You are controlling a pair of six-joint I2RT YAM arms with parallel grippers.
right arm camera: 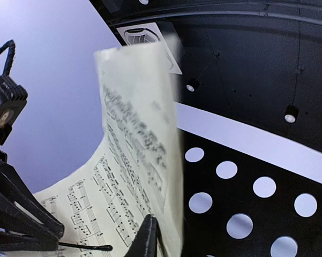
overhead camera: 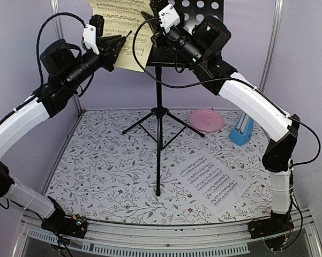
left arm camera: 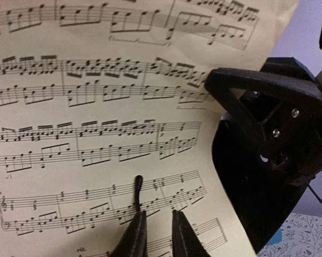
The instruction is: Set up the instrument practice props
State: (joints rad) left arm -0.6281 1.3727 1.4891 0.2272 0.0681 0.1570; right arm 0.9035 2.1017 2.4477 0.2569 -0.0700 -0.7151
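Pale-yellow paper sheet (overhead camera: 117,21) curls upright before the perforated black metal music stand (right arm camera: 246,160); left claw (left arm camera: 158,214) narrowly parted facing it; right claw (overhead camera: 151,38) at its edge, grip untellable; only overhead shows the white sheet (overhead camera: 211,179) flat on the floral counter (overhead camera: 107,166).

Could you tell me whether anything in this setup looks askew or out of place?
The pale-yellow sheet looks askew: it hangs off the left side of the music stand, tilted and bowed rather than flat against it. The white sheet lies at a slant on the table.
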